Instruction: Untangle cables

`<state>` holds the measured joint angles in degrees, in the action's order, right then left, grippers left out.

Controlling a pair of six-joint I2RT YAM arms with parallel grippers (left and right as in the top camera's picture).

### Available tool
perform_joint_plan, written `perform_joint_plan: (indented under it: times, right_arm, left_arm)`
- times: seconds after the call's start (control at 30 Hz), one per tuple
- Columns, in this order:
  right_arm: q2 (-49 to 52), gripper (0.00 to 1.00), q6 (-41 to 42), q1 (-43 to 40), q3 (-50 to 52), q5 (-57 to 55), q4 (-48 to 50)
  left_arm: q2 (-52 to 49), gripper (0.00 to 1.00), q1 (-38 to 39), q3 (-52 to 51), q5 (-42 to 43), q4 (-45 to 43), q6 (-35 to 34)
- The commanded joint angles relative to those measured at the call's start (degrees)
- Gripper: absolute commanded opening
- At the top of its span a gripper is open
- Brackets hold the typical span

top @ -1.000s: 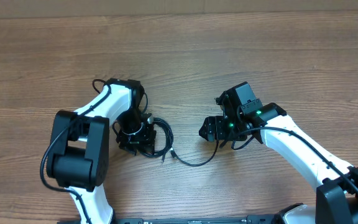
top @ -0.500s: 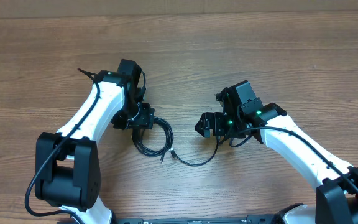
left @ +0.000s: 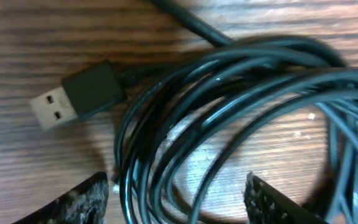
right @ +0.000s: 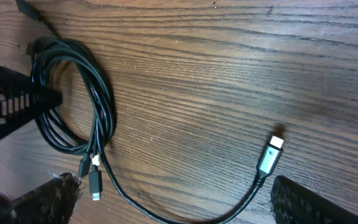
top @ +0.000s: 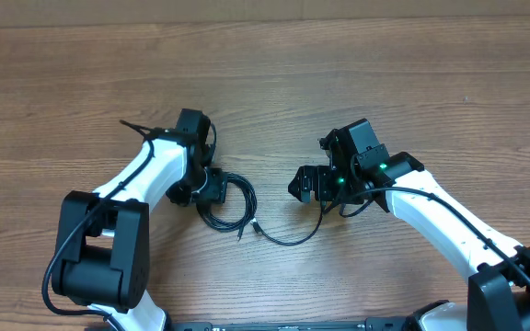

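The cables (top: 230, 204) lie as a coil of thin black cords on the wooden table, with one loose strand (top: 288, 239) curving right toward my right gripper. My left gripper (top: 207, 187) is at the coil's left edge. In the left wrist view the coil (left: 229, 106) fills the frame with a black USB plug (left: 73, 99) beside it. The left gripper (left: 173, 205) is open, with several strands passing between its fingers. My right gripper (top: 305, 187) is open and empty above the loose strand. The right wrist view shows the coil (right: 73, 93), a silver plug (right: 270, 155), small plugs (right: 95, 177) and the right gripper (right: 179, 208).
The wooden table (top: 385, 83) stretches bare behind and to both sides of the arms. The black body of the left gripper (right: 5, 109) shows at the left edge of the right wrist view, touching the coil.
My left arm swung its elbow outward, and its gripper moved farther back across the table, still at the coil's left edge. The right arm and the loose strand have stayed put.
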<state>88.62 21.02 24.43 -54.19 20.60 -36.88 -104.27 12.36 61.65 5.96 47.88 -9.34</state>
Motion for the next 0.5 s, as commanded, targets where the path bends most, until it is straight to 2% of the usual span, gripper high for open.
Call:
perform_joint_plan:
  times: [0.0, 0.37, 0.47]
  right_arm:
    - [0.13, 0.98, 0.24, 0.28, 0.57, -0.02, 0.39]
    - [0.13, 1.00, 0.24, 0.28, 0.57, -0.09, 1.51]
    - [0.13, 1.00, 0.24, 0.28, 0.57, -0.09, 1.70]
  left_arm:
    - [0.02, 0.69, 0.04, -2.27, -0.35, -1.68, -1.03]
    - [0.02, 0.69, 0.07, -5.18, 1.11, -3.63, -1.42]
    - [0.02, 0.76, 0.07, -5.31, 4.11, -4.66, -1.44]
